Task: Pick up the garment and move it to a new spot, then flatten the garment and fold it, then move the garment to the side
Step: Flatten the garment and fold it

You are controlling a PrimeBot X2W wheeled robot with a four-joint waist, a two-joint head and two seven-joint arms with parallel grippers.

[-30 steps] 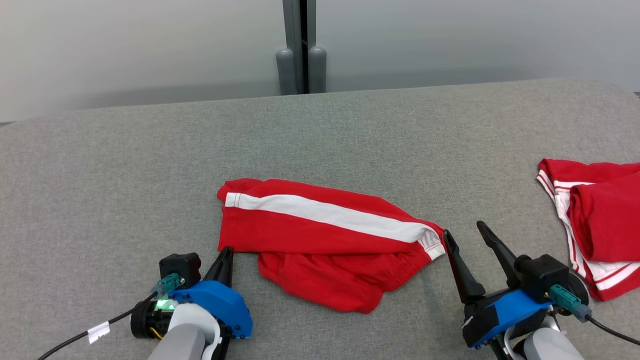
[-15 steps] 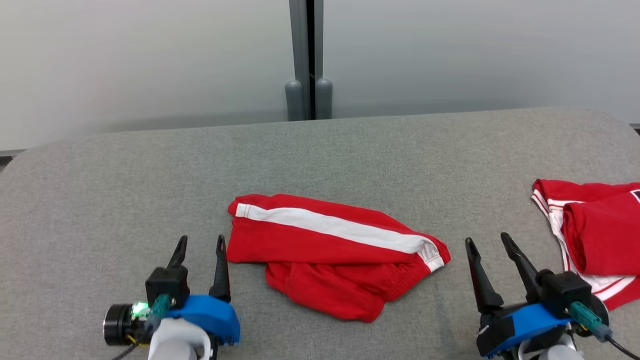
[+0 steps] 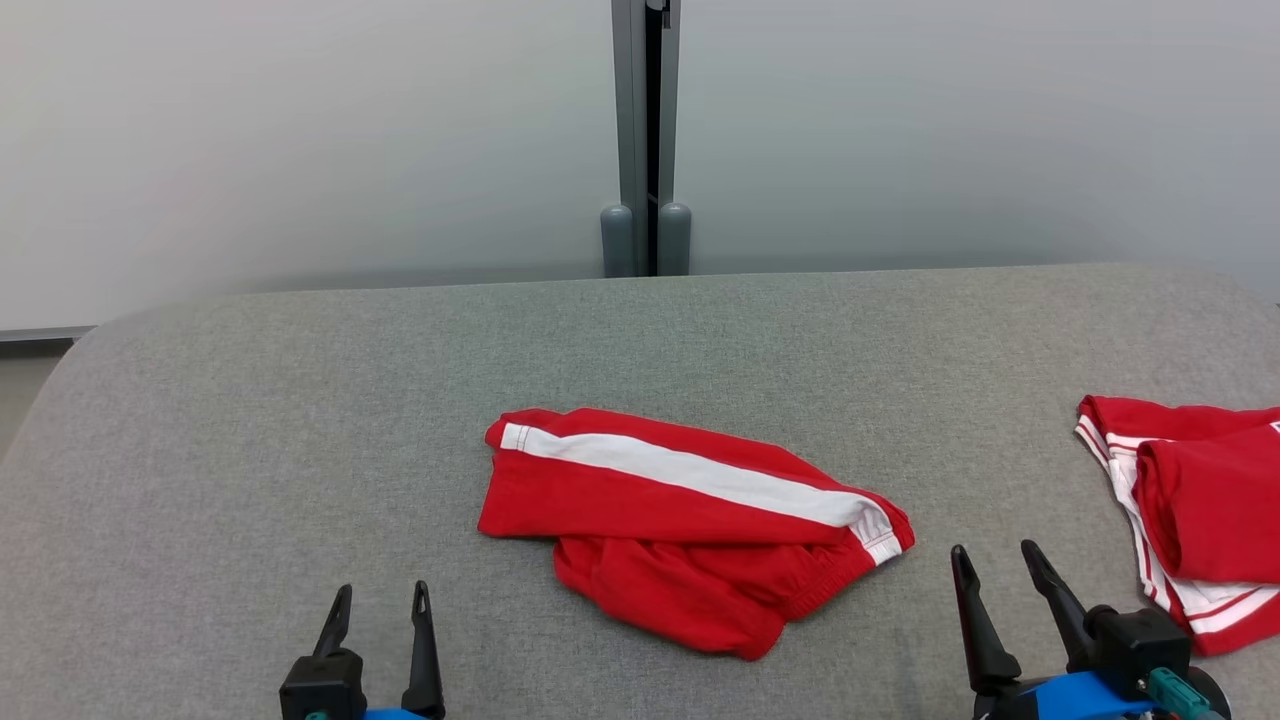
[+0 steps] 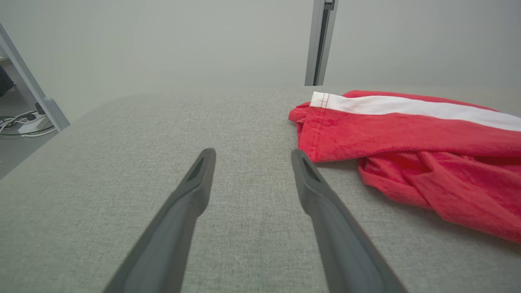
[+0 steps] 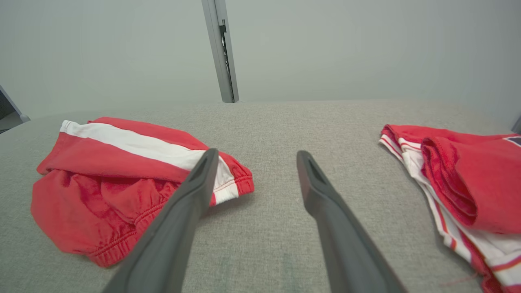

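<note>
Both hands are empty, fingers spread wide. The left gripper (image 3: 382, 590) sits low over the grey table (image 3: 300, 400), the right gripper (image 3: 993, 548) near the shorts' right-hand end. The red shorts (image 3: 690, 520) lie mid-table, folded over, white stripe up, a crumpled layer poking out underneath. The danger now is pinching just the top layer, so the fold spills open, or dragging it into the other red garment (image 3: 1200, 500).
</note>
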